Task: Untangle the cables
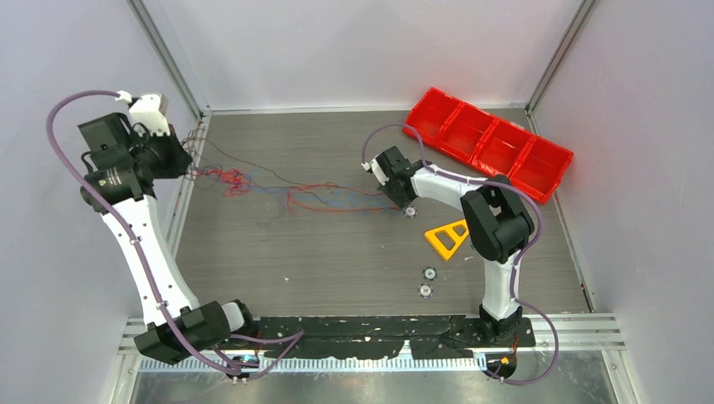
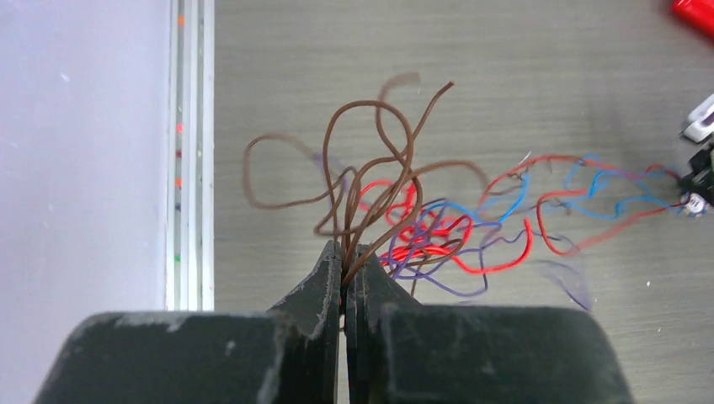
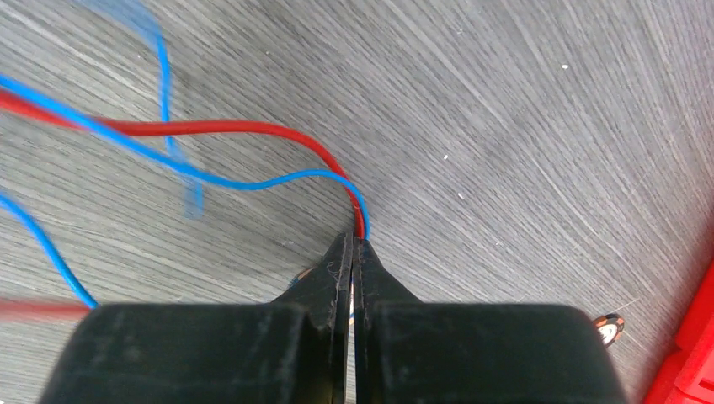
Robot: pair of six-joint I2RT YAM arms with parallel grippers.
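— How does the left gripper stand?

— Its jaws are pressed together, pinching a bunch of brown wires. In its wrist view they rise from the tips and curl in loops toward 12 o'clock.

— And around it?

— At 3 o'clock from the tips lies the knot, a clump of red, blue and purple strands crossed by the brown ones. From above, this gripper sits at the table's 9 o'clock edge, close to the side wall.

— The right gripper?

— Also closed. It nips a red wire and a blue wire side by side at the very tips. Both sweep off toward 10 o'clock in its view, above the tabletop.

— Where are the cables overall?

— Strung between the two arms. From above, the densest tangle is just at 3 o'clock of the left gripper, and thin red and blue strands run on to the right gripper near the table's middle. A few dark strands stray toward 12 o'clock.

— Anything else on the table?

— A red tray with four compartments at 2 o'clock, a yellow triangle at 4 o'clock of the right gripper, and two small discs at its 6 o'clock.
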